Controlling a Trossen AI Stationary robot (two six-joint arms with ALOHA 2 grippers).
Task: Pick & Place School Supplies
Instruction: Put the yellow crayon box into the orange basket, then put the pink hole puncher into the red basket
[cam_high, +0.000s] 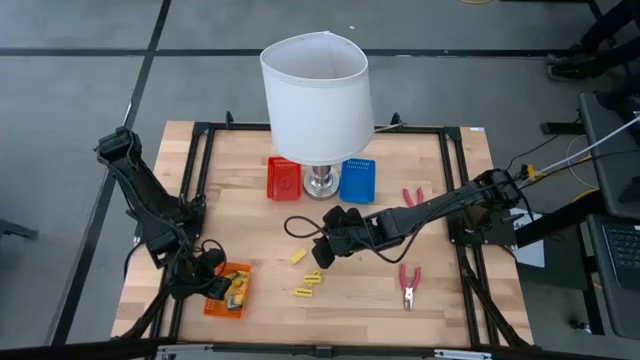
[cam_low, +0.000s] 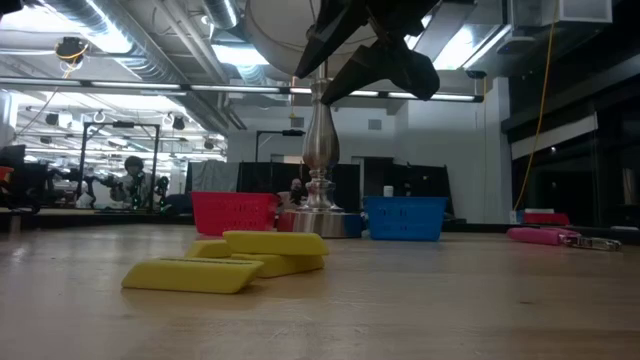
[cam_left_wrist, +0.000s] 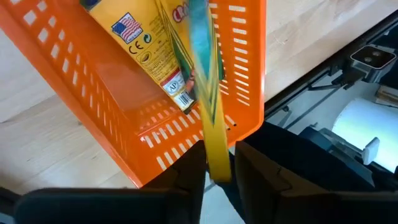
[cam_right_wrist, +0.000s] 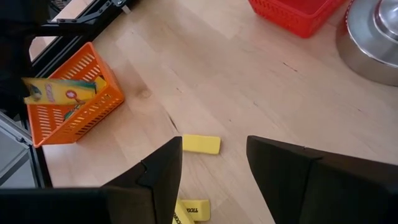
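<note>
- Left gripper (cam_left_wrist: 217, 168) over the orange basket (cam_high: 228, 291) at the table's front left, fingers close around a yellow packet (cam_left_wrist: 208, 106) standing in it.
- Second packet (cam_left_wrist: 149, 43) lies in the basket.
- Right gripper (cam_right_wrist: 214, 165) mid-table, fingers apart, empty, above yellow pieces (cam_high: 306, 282).
- Lamp (cam_high: 318, 105), red basket (cam_high: 283, 178), blue basket (cam_high: 357, 178) behind; pliers (cam_high: 408, 283) to the right.
</note>
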